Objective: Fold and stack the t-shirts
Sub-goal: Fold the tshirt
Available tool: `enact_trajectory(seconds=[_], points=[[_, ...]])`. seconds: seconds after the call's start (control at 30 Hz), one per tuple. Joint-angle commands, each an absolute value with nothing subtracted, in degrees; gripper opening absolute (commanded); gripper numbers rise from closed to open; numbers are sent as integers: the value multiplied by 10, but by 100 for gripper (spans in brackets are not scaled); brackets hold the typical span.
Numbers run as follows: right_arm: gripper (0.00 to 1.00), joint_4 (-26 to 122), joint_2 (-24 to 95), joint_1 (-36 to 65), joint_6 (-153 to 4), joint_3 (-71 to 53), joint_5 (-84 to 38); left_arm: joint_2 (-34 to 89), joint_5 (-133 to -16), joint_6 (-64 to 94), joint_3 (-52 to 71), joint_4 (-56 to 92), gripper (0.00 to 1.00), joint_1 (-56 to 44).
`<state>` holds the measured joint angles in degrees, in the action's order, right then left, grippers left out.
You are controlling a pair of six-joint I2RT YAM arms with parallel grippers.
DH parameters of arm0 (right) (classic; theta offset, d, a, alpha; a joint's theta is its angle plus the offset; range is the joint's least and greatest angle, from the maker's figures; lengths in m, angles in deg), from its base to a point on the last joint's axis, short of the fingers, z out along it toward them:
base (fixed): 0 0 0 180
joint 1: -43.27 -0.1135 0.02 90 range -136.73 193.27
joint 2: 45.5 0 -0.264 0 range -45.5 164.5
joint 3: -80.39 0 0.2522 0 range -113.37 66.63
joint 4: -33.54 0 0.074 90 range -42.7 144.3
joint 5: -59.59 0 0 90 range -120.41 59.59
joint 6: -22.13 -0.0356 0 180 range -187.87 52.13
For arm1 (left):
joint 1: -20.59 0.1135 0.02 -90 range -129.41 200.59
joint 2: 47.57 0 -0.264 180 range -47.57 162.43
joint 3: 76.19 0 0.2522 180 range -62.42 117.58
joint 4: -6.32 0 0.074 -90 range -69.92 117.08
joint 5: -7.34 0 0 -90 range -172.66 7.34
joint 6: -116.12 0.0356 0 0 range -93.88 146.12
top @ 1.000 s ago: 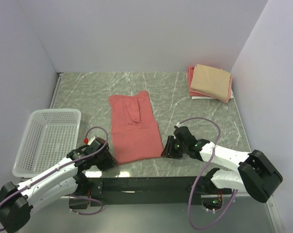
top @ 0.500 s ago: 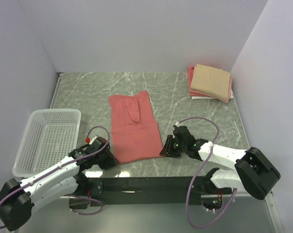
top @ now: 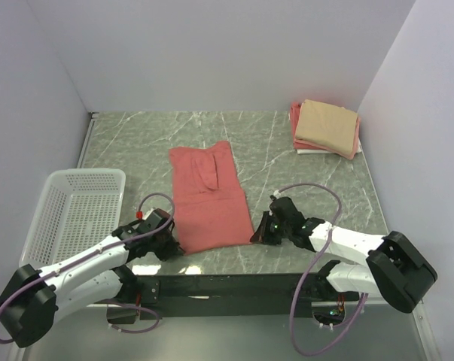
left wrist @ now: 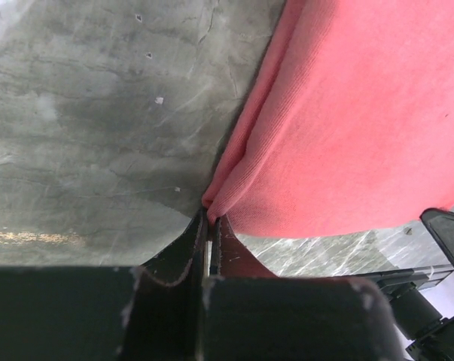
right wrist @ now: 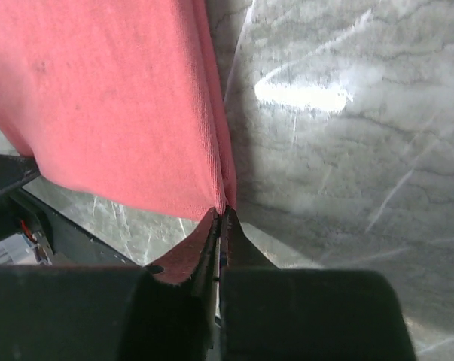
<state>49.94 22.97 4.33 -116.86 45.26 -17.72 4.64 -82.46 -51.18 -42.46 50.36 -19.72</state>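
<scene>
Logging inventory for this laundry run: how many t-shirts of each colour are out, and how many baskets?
Salmon-red t-shirt: 1
Tan t-shirt: 1
Pink t-shirt: 1
White mesh basket: 1
Total: 4
White layer under the stack: unclear, not counted.

text: none legible — labels: none — brands/numbers: none in any view

Both arms have white shells on the long links and chunky black housings at the joints. The left arm (top: 80, 269) carries a thin purple cable (top: 155, 195) looped over its black wrist, with a small red dot (top: 138, 214) at the cable's end. The right arm (top: 354, 243) has a wider purple loop (top: 309, 184) and green lights (top: 275, 223) on its wrist. The jaws are matte black, with edges scuffed pale.
</scene>
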Motion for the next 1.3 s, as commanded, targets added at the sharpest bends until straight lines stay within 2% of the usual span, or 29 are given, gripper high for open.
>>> enact_trajectory(seconds=[0.0,0.3,0.53,0.87,1.27], points=[[0,508,189,46,-1166,475,-177,49,-832,-495,-407,515,1,-198],[0,578,44,28,-1181,528,-162,-11,-805,-463,-398,581,1,-207],[0,669,-8,27,-1159,455,-196,-42,-823,-458,-347,598,1,-213],[0,693,135,49,-1086,266,-247,95,-860,-384,-181,553,0,-173],[0,678,339,157,-1035,38,-190,240,-789,-329,-1,529,0,-19]])
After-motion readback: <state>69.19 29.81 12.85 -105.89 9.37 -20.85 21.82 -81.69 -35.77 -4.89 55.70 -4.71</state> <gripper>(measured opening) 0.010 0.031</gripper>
